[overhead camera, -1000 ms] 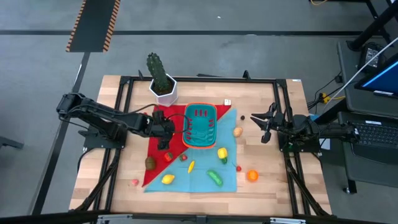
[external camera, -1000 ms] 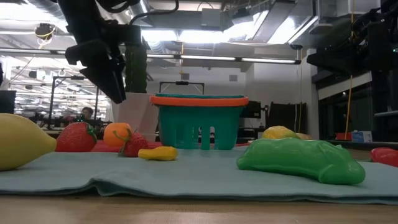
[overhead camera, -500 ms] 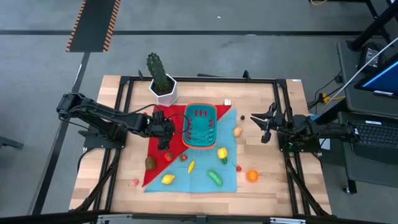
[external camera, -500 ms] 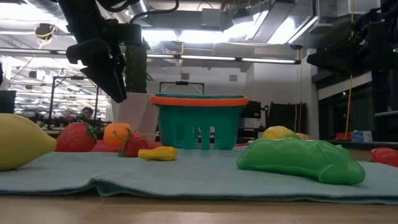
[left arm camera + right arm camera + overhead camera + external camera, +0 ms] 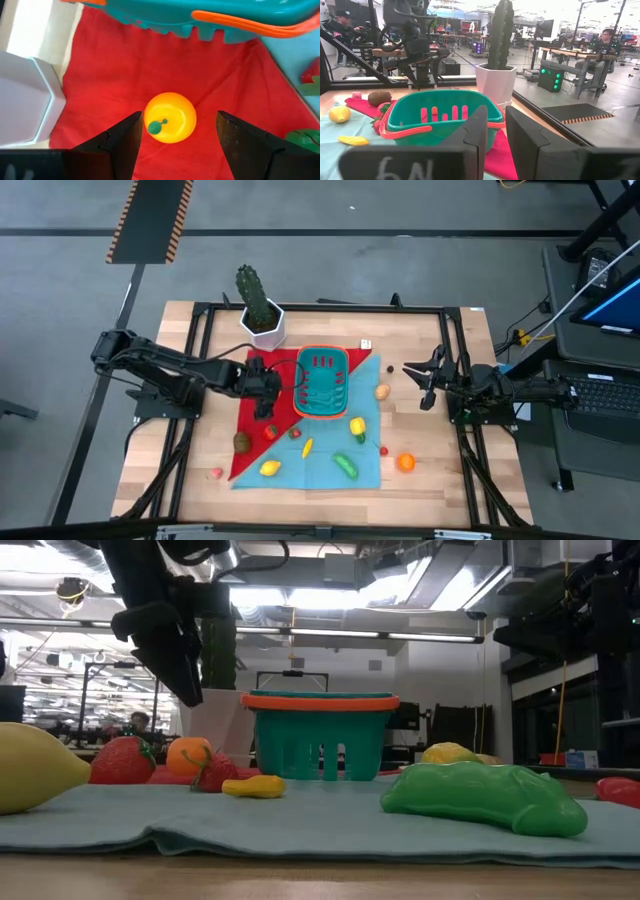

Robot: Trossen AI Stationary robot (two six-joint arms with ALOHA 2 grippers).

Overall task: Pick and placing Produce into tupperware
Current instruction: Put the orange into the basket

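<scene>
Barely anything different from a second ago; left gripper (image 5: 175, 145) still hanging over the red cloth (image 5: 100, 75), jaws apart either side of an orange toy fruit (image 5: 170, 117), not clamped yet; just beside the tupperware (image 5: 322, 381), which looks empty; probably lining up the first grab; right gripper (image 5: 427, 384) parked at the tabletop's (image 5: 440, 470) right edge, jaws nearly together, holding nothing.

My left arm reaches in over the table's left-centre, wrist bent down, left gripper (image 5: 265, 392) hanging w/ fingers (image 5: 120, 145) spread wide, nothing between them touched. My right arm waits at right side, right gripper (image 5: 425, 385) nearly closed, empty.
</scene>
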